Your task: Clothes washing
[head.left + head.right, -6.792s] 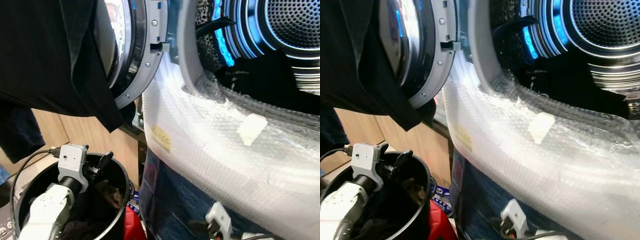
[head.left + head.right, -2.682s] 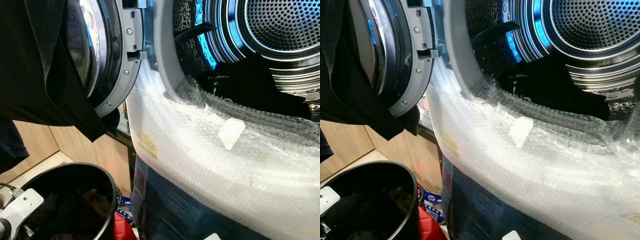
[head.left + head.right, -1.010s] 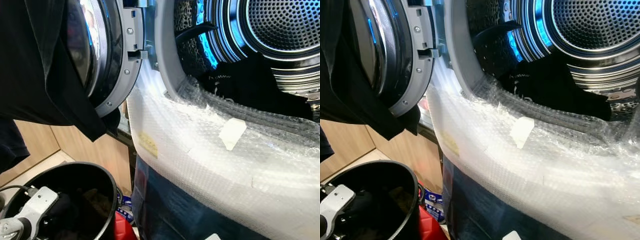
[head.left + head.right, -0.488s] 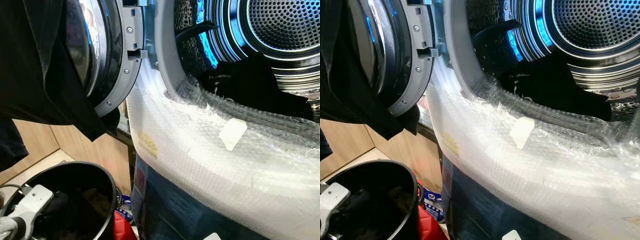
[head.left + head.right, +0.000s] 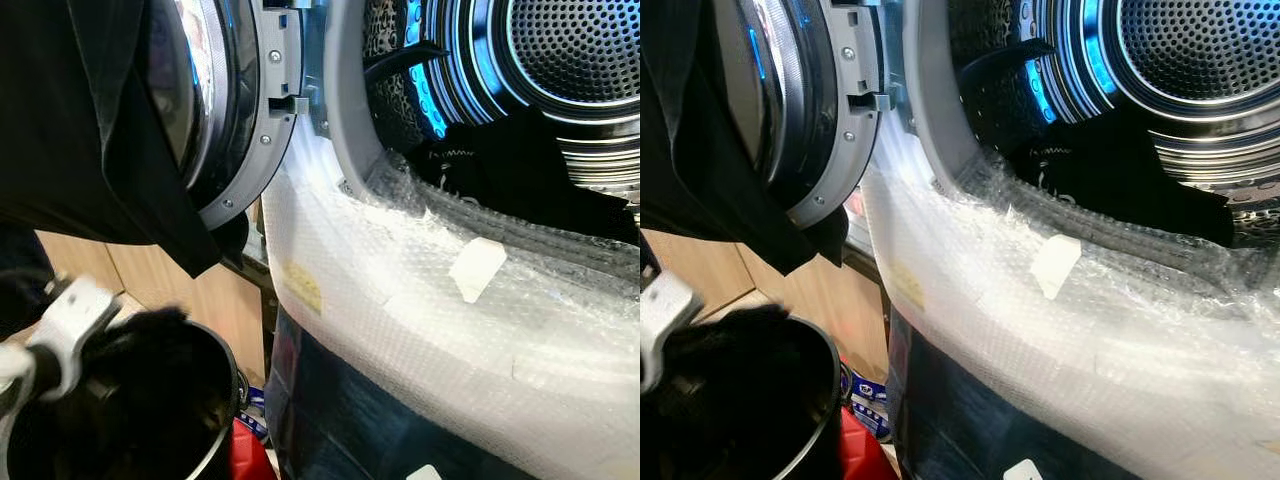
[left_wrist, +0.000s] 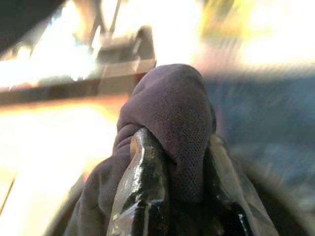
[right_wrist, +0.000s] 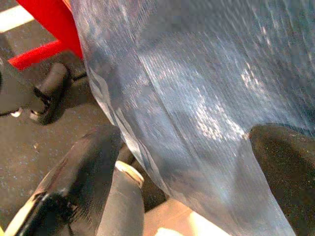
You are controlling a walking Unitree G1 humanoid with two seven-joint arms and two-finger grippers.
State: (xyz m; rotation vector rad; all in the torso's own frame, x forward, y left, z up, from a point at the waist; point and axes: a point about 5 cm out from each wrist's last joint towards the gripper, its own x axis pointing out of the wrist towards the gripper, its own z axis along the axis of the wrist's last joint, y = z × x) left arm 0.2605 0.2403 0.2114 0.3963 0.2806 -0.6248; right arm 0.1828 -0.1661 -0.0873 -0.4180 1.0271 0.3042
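Observation:
My left gripper (image 6: 179, 147) is shut on a dark cloth (image 6: 167, 98), bunched over its black fingers (image 6: 142, 162). In the eye views the same dark cloth (image 5: 150, 345) hangs from that gripper just above the rim of the black bucket (image 5: 215, 440) at lower left. The washer's door (image 5: 240, 110) stands open with a black garment (image 5: 90, 130) draped over it. Dark clothes (image 5: 520, 175) lie inside the lit drum (image 5: 580, 50). My right gripper (image 7: 187, 167) is open, low beside the washer's blue wrapped front (image 7: 197, 88).
Bubble wrap (image 5: 400, 310) covers the washer's front below the opening, with a white tape patch (image 5: 477, 268) on it. A wooden cabinet (image 5: 150, 285) stands behind the bucket. A red frame (image 7: 44, 19) and a black caster (image 7: 49, 86) sit on the floor.
My left gripper has risen from inside the bucket to its rim, bringing the dark cloth up with it. The view has shifted slightly.

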